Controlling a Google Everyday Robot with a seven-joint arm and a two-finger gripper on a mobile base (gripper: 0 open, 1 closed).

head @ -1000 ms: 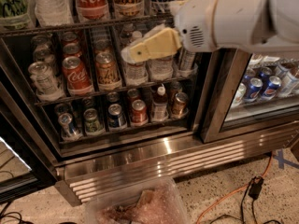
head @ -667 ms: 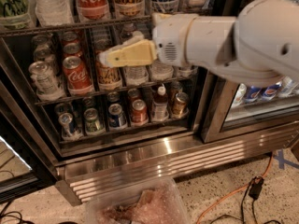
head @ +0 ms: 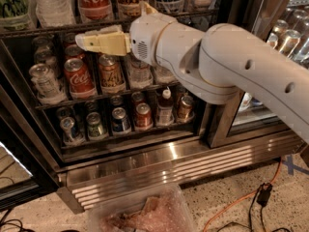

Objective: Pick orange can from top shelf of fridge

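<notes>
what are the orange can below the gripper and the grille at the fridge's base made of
Orange can: likely aluminium, glossy coppery print, bare silver lid. Grille: seemingly brushed stainless steel, ribbed slats with streaky highlights. The gripper hovers in front of the fridge, higher than the can.

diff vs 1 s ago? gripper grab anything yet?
The gripper swept left across the fridge front; in the picture it now sits above the Coca-Cola can. Nothing grabbed or released. The orange can and the other drinks stayed put.
</notes>
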